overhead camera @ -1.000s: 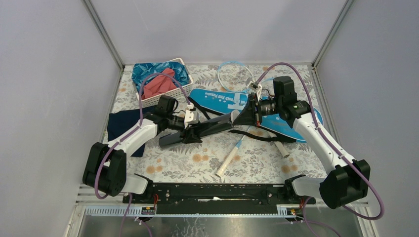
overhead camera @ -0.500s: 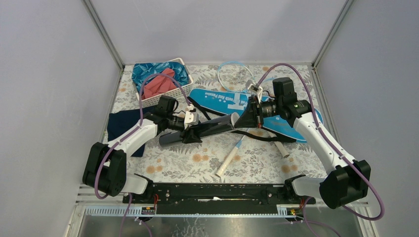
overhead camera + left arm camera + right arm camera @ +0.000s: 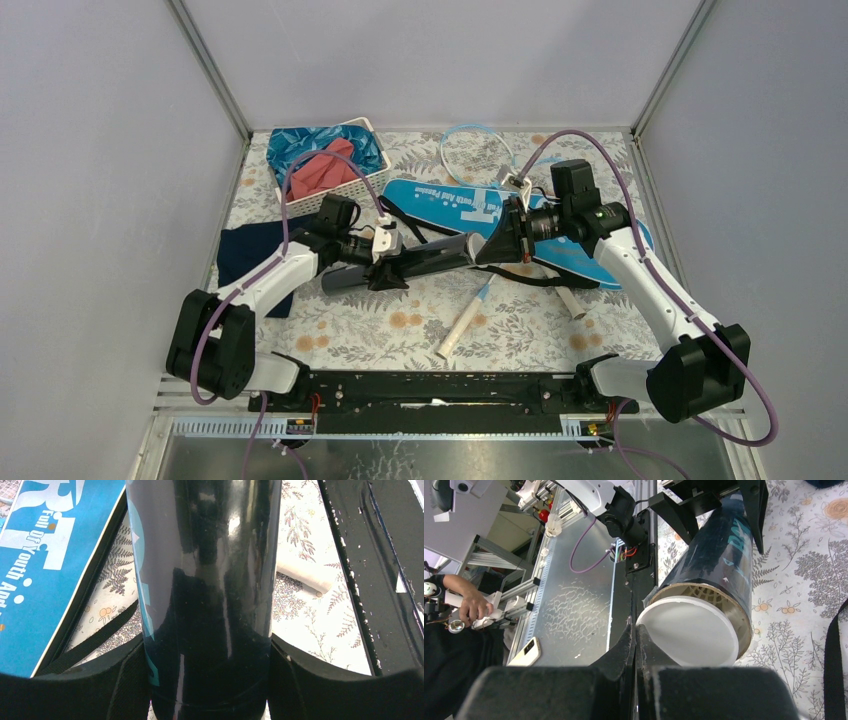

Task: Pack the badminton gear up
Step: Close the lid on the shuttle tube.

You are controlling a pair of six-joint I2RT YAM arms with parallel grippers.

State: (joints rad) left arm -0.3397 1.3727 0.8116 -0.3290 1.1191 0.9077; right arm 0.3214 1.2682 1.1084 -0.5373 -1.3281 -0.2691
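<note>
My left gripper [image 3: 385,268] is shut on the long black tube [image 3: 410,262] and holds it nearly level above the table; the tube fills the left wrist view [image 3: 205,580] between the jaws. My right gripper [image 3: 490,250] is shut, with its tips at the tube's far end. In the right wrist view its tips [image 3: 635,635] touch the rim of a white cap [image 3: 689,632] on the tube's mouth [image 3: 719,545]. The blue "SPORT" bag [image 3: 450,205] lies behind. One racket head [image 3: 475,150] lies at the back, and a white handle [image 3: 460,328] lies in front. No loose shuttlecocks show.
A white basket [image 3: 320,165] with blue and red cloths stands at the back left. A navy cloth [image 3: 250,255] lies under the left arm. A second white handle [image 3: 570,300] pokes out below the bag's right part. The bag's black strap [image 3: 520,275] trails across the table.
My right gripper has moved a little toward the front against the tube's end. The tube has turned slightly in my left gripper.
</note>
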